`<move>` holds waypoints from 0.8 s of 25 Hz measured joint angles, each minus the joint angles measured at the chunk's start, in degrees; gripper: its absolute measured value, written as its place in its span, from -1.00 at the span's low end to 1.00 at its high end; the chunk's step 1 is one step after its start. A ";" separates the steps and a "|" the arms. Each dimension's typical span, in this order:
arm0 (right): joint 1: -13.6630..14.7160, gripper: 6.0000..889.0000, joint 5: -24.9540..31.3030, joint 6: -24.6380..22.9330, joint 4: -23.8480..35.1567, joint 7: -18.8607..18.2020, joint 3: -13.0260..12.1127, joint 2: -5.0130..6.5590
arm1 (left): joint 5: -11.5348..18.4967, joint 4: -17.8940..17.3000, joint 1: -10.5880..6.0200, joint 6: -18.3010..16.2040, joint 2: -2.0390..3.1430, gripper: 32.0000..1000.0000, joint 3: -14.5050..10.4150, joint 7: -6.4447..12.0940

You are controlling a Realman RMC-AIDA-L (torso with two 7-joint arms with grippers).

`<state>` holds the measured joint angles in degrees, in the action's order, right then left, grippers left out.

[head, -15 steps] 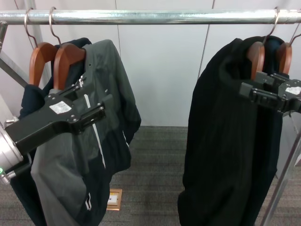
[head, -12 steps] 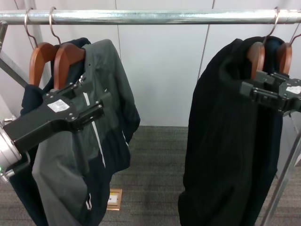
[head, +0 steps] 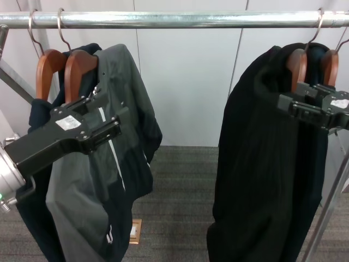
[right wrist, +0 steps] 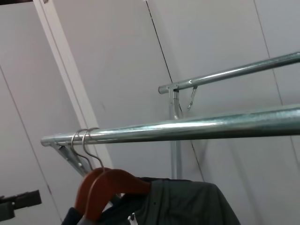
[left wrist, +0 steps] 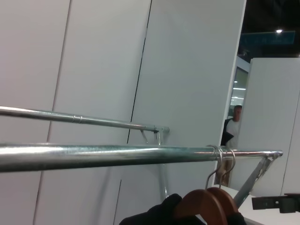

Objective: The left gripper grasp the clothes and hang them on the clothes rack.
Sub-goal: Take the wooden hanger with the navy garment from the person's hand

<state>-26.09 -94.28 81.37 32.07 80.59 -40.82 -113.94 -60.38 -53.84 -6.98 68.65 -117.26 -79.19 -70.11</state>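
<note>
Rack [head: 185, 19]: silver tube before white wall panels.
Floor [head: 180, 185]: grey carpet below rack.
Left gripper [head: 103, 121]: beneath rack, jaws open.
Right gripper [head: 289, 103]: beneath rack, jaws open.

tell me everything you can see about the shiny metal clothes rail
The long shiny silver metal clothes rail runs level across the top of the head view, a round tube with a thinner slanted support at its left end. Four silver hanger hooks loop over it, two near each end, carrying brown wooden hangers. No gripper touches it.
</note>
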 joint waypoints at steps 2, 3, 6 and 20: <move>0.04 0.85 -0.02 -0.18 0.17 -0.12 -0.04 -0.17 | -0.02 0.05 0.15 0.00 0.01 0.41 0.00 0.15; 0.04 0.85 -0.01 0.00 0.28 -0.02 -0.05 -0.16 | 0.01 -0.03 0.17 0.00 0.01 0.41 0.00 0.18; -0.19 0.85 -0.01 0.37 0.05 0.31 -0.05 0.12 | 0.06 -0.02 0.11 0.00 0.02 0.40 0.00 0.22; -1.94 0.85 -0.08 0.97 0.50 1.89 -0.83 0.35 | -1.60 -0.36 -0.12 0.89 0.39 0.39 0.03 -2.02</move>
<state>-28.03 -94.36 82.33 32.57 82.47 -41.65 -113.60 -61.98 -54.19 -7.10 69.54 -116.87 -79.16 -72.13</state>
